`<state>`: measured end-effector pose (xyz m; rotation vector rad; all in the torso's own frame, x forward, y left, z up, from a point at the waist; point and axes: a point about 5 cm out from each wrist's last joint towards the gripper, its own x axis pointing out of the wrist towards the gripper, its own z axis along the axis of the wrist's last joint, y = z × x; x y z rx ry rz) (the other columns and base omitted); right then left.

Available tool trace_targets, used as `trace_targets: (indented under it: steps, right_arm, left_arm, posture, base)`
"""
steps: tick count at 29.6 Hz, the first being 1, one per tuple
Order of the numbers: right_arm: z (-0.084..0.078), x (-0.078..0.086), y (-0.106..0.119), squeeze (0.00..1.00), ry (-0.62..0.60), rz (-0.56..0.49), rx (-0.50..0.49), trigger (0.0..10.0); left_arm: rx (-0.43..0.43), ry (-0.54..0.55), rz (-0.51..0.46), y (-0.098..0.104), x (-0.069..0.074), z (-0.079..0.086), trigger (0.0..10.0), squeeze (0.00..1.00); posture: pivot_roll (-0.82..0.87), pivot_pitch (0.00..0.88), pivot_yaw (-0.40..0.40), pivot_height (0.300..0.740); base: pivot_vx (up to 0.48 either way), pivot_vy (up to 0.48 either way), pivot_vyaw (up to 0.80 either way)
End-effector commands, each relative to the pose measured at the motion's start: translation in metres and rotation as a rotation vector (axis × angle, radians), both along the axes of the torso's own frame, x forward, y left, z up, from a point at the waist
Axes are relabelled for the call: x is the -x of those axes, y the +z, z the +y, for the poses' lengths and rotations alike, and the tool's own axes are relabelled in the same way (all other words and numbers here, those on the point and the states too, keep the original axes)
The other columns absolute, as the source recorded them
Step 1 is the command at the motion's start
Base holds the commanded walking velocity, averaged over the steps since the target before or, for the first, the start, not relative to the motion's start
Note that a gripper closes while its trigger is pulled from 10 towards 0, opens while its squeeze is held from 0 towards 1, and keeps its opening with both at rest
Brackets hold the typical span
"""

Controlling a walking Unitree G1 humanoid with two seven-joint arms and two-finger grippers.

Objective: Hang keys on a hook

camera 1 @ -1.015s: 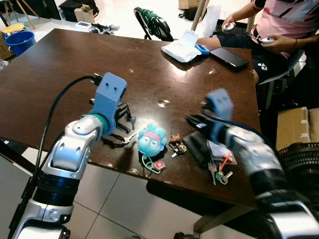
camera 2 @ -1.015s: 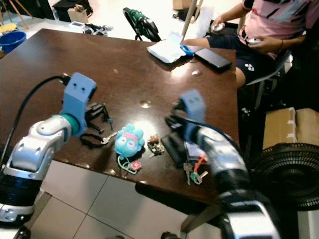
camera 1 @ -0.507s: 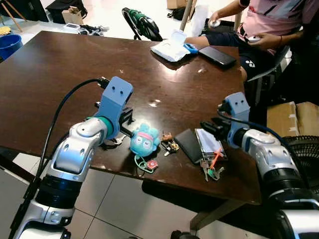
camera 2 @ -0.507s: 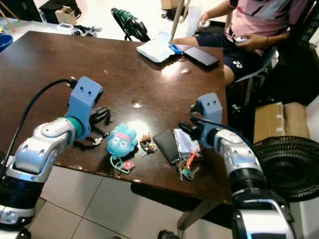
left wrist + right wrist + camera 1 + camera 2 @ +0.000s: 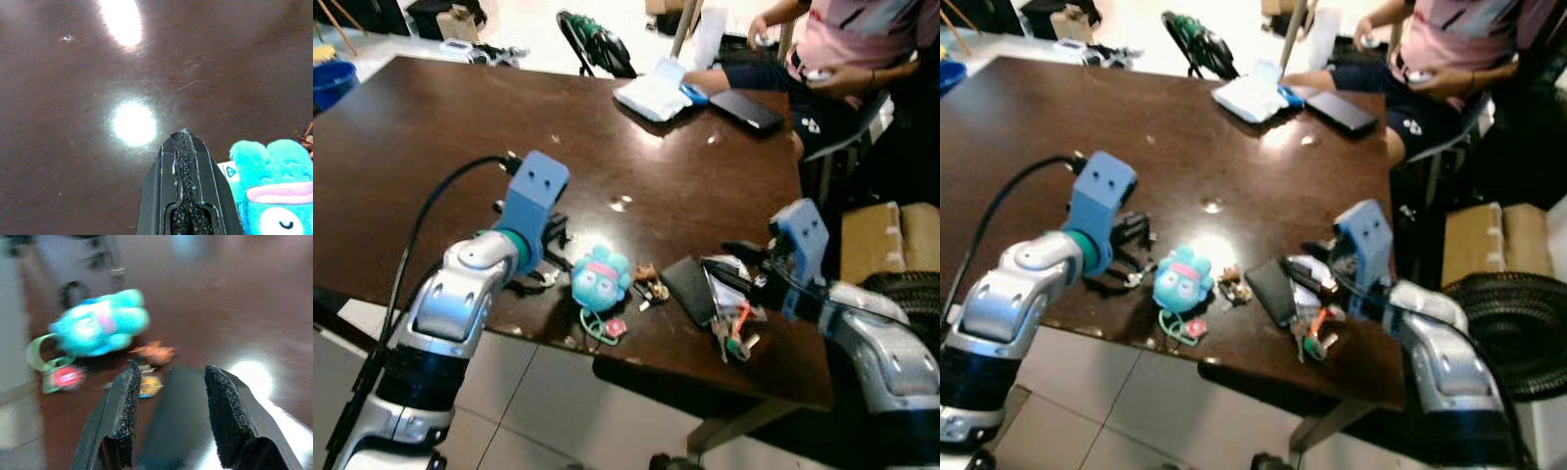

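A teal plush keychain (image 5: 600, 277) with a green ring and a pink tag (image 5: 612, 328) lies near the front edge of the dark brown table (image 5: 431, 137). To its right are a small brown key bundle (image 5: 653, 288), a black wallet (image 5: 685, 290) and keys with orange and green tags (image 5: 734, 335). My left gripper (image 5: 551, 233) rests shut just left of the plush (image 5: 266, 196), over a silver key on a black loop (image 5: 544, 280). My right gripper (image 5: 173, 373) is open, hovering low over the wallet (image 5: 176, 421) and pointing at the plush (image 5: 100, 328).
A person in a pink shirt (image 5: 862, 39) sits at the table's far right corner, with a white box (image 5: 656, 93) and a black phone (image 5: 759, 110) in front of them. A black fan (image 5: 911, 294) and a cardboard box (image 5: 871, 235) stand on the right.
My right arm has drawn back toward the table's front edge and risen slightly over the wallet and tagged keys. The camera has shifted. The left arm has hardly moved.
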<state>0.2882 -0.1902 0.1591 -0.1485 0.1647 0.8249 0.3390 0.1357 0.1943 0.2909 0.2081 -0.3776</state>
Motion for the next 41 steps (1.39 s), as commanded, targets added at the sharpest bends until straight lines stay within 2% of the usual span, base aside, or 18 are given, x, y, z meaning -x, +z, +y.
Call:
trace_targets:
  steps: [1, 6, 7, 8, 11, 12, 15, 16, 18, 19, 20, 23, 24, 27, 29, 34, 35, 41]
  right_arm:
    - [0.004, 0.004, -0.007, 0.00, 0.025, 0.027, 0.023, 10.0]
    - [0.002, 0.006, -0.016, 0.00, 0.017, 0.060, 0.046, 10.0]
    - [-0.001, 0.011, -0.028, 0.00, 0.005, 0.095, 0.087, 10.0]
    - [-0.015, 0.016, -0.040, 0.00, -0.063, 0.137, 0.130, 10.0]
    - [-0.025, 0.020, -0.046, 0.00, -0.110, 0.163, 0.157, 10.0]
    - [-0.037, 0.021, -0.051, 0.00, -0.172, 0.177, 0.184, 10.0]
    - [-0.037, 0.021, -0.051, 0.00, -0.172, 0.177, 0.184, 10.0]
    - [-0.050, 0.008, -0.049, 0.00, -0.266, 0.158, 0.201, 10.0]
    - [-0.050, 0.008, -0.049, 0.00, -0.266, 0.158, 0.201, 10.0]
    - [-0.046, -0.002, -0.042, 0.00, -0.270, 0.130, 0.178, 10.0]
    - [-0.046, -0.002, -0.042, 0.00, -0.270, 0.130, 0.178, 10.0]
    - [-0.016, -0.023, -0.018, 0.00, -0.178, 0.064, 0.067, 10.0]
    - [-0.016, -0.023, -0.018, 0.00, -0.178, 0.064, 0.067, 10.0]
    - [0.011, -0.020, -0.007, 0.00, -0.036, 0.042, 0.018, 10.0]
    - [0.011, -0.020, -0.007, 0.00, -0.036, 0.042, 0.018, 10.0]
    - [0.025, -0.016, -0.007, 0.00, 0.020, 0.043, 0.025, 10.0]
    - [0.038, -0.015, -0.012, 0.00, 0.069, 0.052, 0.074, 10.0]
    - [0.035, -0.009, -0.022, 0.00, 0.104, 0.082, 0.142, 10.0]
  left_arm:
    - [-0.015, 0.008, 0.016, -0.005, 0.000, 0.003, 10.0, 0.00]
    - [-0.016, 0.014, 0.017, -0.005, 0.000, 0.004, 10.0, 0.00]
    - [-0.017, 0.018, 0.019, -0.006, 0.001, 0.006, 10.0, 0.00]
    - [-0.018, 0.022, 0.023, -0.007, 0.002, 0.008, 10.0, 0.00]
    - [-0.018, 0.024, 0.025, -0.008, 0.002, 0.009, 10.0, 0.00]
    - [-0.018, 0.025, 0.027, -0.008, 0.002, 0.009, 10.0, 0.00]
    - [-0.018, 0.025, 0.027, -0.008, 0.002, 0.009, 10.0, 0.00]
    - [-0.017, 0.023, 0.029, -0.009, 0.001, 0.008, 10.0, 0.00]
    - [-0.017, 0.023, 0.029, -0.009, 0.001, 0.008, 10.0, 0.00]
    - [-0.016, 0.022, 0.029, -0.009, 0.001, 0.007, 10.0, 0.00]
    - [-0.016, 0.022, 0.029, -0.009, 0.001, 0.007, 10.0, 0.00]
    - [-0.017, 0.029, 0.030, -0.009, 0.002, 0.009, 10.0, 0.00]
    - [-0.017, 0.029, 0.030, -0.009, 0.002, 0.009, 10.0, 0.00]
    - [-0.018, 0.038, 0.031, -0.009, 0.003, 0.010, 10.0, 0.00]
    - [-0.018, 0.038, 0.031, -0.009, 0.003, 0.010, 10.0, 0.00]
    - [-0.017, 0.037, 0.034, -0.010, 0.004, 0.010, 10.0, 0.00]
    - [-0.014, 0.031, 0.034, -0.009, 0.004, 0.007, 10.0, 0.00]
    - [-0.007, 0.029, 0.031, -0.008, 0.005, 0.007, 10.0, 0.00]
  posture:
    - [0.05, 0.048, 0.112, 0.740]
    - [0.06, 0.048, 0.111, 0.740]
    - [0.05, 0.048, 0.108, 0.740]
    - [0.04, 0.048, 0.111, 0.740]
    - [0.04, 0.048, 0.111, 0.740]
    - [0.04, 0.045, 0.116, 0.740]
    - [0.04, 0.045, 0.116, 0.740]
    - [0.04, 0.040, 0.121, 0.740]
    - [0.04, 0.040, 0.121, 0.740]
    - [0.05, 0.036, 0.119, 0.740]
    - [0.05, 0.036, 0.119, 0.740]
    - [0.06, 0.039, 0.115, 0.740]
    - [0.06, 0.039, 0.115, 0.740]
    - [0.07, 0.044, 0.111, 0.740]
    - [0.07, 0.044, 0.111, 0.740]
    - [0.06, 0.050, 0.116, 0.740]
    - [0.07, 0.053, 0.105, 0.740]
    - [0.06, 0.062, 0.099, 0.740]
  base:
    - [0.000, 0.000, 0.00]
    - [0.000, 0.000, 0.00]
    - [0.000, 0.000, 0.00]
    - [0.000, 0.000, 0.00]
    - [0.000, 0.000, 0.00]
    - [0.000, 0.000, 0.00]
    - [0.000, 0.000, 0.00]
    - [0.000, 0.000, 0.00]
    - [0.000, 0.000, 0.00]
    - [0.000, 0.000, 0.00]
    - [0.000, 0.000, 0.00]
    - [0.000, 0.000, 0.00]
    - [0.000, 0.000, 0.00]
    - [0.000, 0.000, 0.00]
    - [0.000, 0.000, 0.00]
    - [0.000, 0.000, 0.00]
    - [0.000, 0.000, 0.00]
    - [0.000, 0.000, 0.00]
